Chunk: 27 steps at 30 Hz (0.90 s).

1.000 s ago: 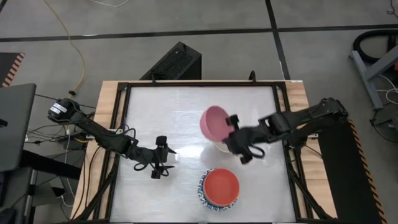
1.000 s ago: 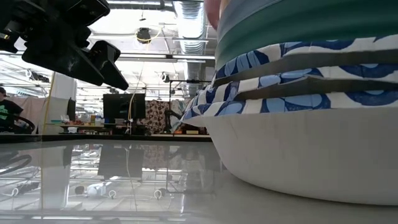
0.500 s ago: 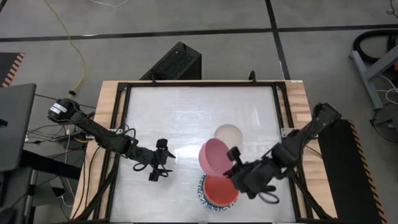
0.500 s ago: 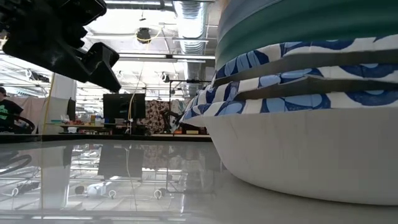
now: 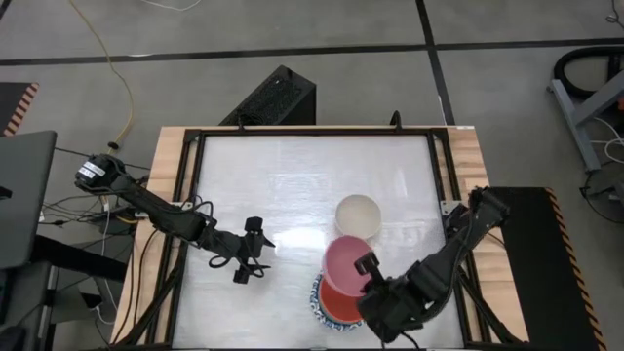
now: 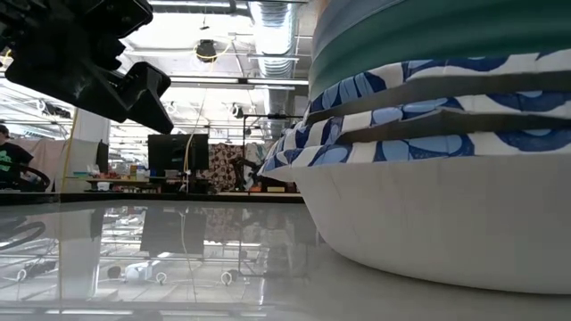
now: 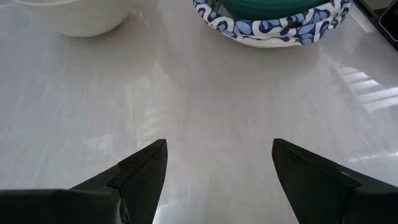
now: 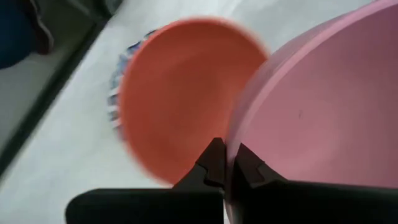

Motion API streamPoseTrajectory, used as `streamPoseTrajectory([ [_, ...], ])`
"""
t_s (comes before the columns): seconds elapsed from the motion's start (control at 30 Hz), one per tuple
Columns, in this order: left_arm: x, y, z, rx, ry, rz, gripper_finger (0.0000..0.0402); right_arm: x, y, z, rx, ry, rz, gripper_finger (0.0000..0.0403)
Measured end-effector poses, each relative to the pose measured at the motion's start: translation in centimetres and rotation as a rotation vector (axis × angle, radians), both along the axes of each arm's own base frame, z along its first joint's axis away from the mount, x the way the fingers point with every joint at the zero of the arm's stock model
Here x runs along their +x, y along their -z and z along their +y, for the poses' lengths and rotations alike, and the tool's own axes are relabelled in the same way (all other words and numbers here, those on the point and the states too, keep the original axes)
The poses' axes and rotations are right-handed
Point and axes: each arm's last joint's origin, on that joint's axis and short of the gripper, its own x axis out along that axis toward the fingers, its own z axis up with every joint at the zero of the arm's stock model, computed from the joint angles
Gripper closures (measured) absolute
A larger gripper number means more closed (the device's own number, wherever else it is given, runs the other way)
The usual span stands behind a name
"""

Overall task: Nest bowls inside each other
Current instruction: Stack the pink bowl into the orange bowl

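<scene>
From above, the right claw [image 5: 368,265] pinches the rim of a plain pink round bowl [image 5: 345,263] and holds it over the far edge of a stack of nested bowls [image 5: 325,304] near the front edge of the glossy white bench [image 5: 292,175]. The stack's top bowl is red-orange [image 5: 336,300], with a blue-patterned white rim peeking out at its left. A plain cream round bowl [image 5: 358,214] sits alone on the bench just behind the pink one. The left claw [image 5: 244,255] hangs over the left part of the bench, well apart from the bowls, its fingers spread wide and holding nothing.

At bench height, the stack [image 6: 437,178] fills the right side: a white bowl at the bottom, blue-patterned rims above it, then a green band. A dark part of an arm [image 6: 89,53] shows at upper left.

The left wrist view shows its own two dark fingers [image 7: 143,168] spread wide over bare bench, with the cream bowl [image 7: 74,15] and the patterned stack [image 7: 273,25] beyond.

The right wrist view shows its fingers [image 8: 214,162] closed tight on the pink bowl's [image 8: 311,118] rim, the red-orange bowl [image 8: 180,93] just beside it.
</scene>
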Motion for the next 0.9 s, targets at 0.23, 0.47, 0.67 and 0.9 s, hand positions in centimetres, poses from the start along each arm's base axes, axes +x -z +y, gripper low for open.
streamPoseTrajectory([
  [0.23, 0.0, 0.0, 0.0, 0.001, 0.0, 0.001, 0.0122, -0.6, 0.7, 2.7, 0.039, 0.023, 0.047, 0.0391],
  [0.47, 0.0, 0.0, 0.0, 0.0, -0.002, -0.001, 0.0122, -1.3, 0.6, 3.7, 0.113, 0.09, 0.031, 0.0391],
  [0.67, 0.0, 0.0, 0.0, -0.008, -0.007, -0.001, 0.0122, -0.8, 0.4, 3.9, 0.163, 0.091, 0.003, 0.0391],
  [0.9, 0.0, 0.0, 0.0, 0.0, -0.002, -0.001, 0.0122, -0.3, 0.3, 4.0, 0.214, 0.089, -0.004, 0.039],
])
